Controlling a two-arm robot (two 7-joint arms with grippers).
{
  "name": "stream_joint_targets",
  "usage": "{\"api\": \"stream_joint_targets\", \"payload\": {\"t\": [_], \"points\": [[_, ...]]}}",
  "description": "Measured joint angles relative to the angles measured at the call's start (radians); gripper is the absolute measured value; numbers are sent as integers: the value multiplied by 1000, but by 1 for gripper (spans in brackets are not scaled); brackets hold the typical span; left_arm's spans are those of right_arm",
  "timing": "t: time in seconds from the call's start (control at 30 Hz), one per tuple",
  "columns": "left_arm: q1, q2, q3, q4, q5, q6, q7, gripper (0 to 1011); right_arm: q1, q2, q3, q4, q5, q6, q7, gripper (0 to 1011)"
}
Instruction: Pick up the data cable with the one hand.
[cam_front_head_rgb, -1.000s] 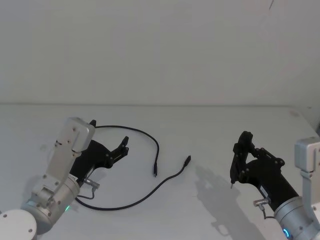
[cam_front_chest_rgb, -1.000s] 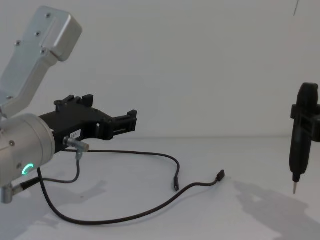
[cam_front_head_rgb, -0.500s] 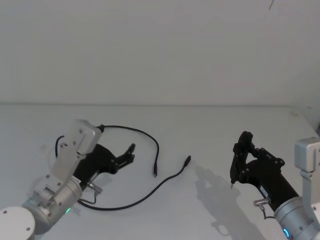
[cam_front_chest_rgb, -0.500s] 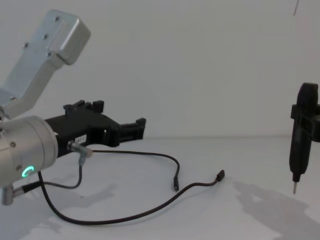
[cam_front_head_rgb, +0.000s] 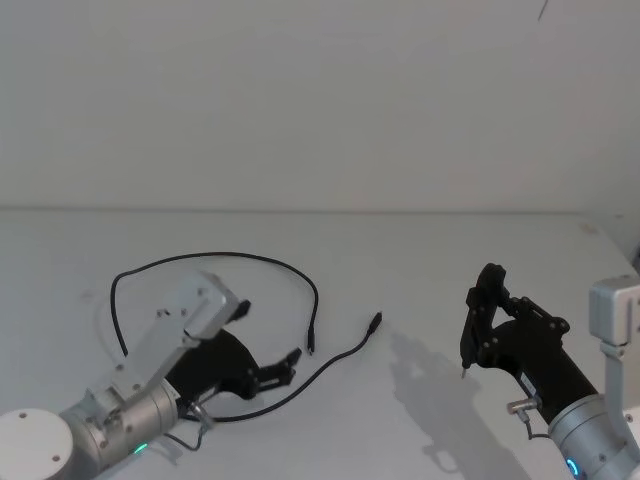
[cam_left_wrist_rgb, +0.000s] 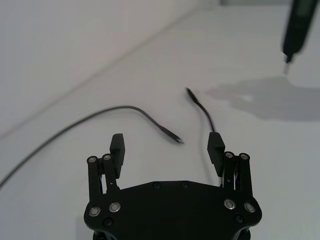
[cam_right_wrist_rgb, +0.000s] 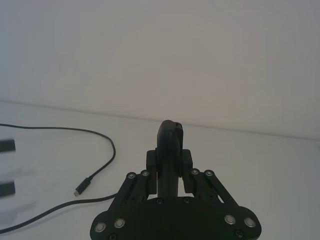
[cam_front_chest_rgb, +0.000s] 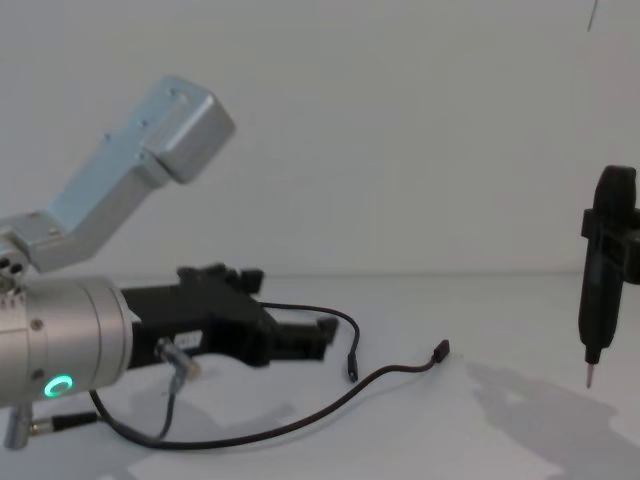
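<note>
Fingers of the left gripper stand spread apart with nothing between them, held low over the table. The cable lies flat on that table in a wide loop, and both its ends sit just ahead of the fingertips. One plug lies ahead of the gap, close to the tips, with its cord trailing forward and off to one side.

The other stretch matters more. It runs from the farther plug back toward the gripper and passes right by one finger, where it slips out of sight behind it. Whether it touches, I cannot tell. Its long axis there runs nearly along the fingers' own reach, not across the gap. A clean pinch therefore likely calls for a small sideways shift or a turn of the wrist before closing.

The left gripper is much the nearer. The right gripper, its fingers closed around a black, pen-like tool, hangs well apart, beyond the farther plug.

Against a second ago, the left gripper has dropped lower and pushed forward, from over the loop's back part to its open mouth by the plugs. That uncovers the bend of the loop now behind the fingers. The cable's ends and the right gripper have not moved.
</note>
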Motion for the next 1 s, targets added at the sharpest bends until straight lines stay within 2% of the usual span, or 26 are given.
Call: {"api": "stream_joint_targets", "payload": {"t": [0.23,0.5,0.7,1.0], "points": [[-32,4,44,28,-6,51,-96,1001,0,0,0,0,0,0,0,279],[-52,-15,69,59,-12,93,-148,1001,0,0,0,0,0,0,0,279],[-52,-39,61,77,-27,103,-150,1001,0,0,0,0,0,0,0,279],[-50,-99,22,123,-61,103,-122,1001,0,0,0,0,0,0,0,279]]}}
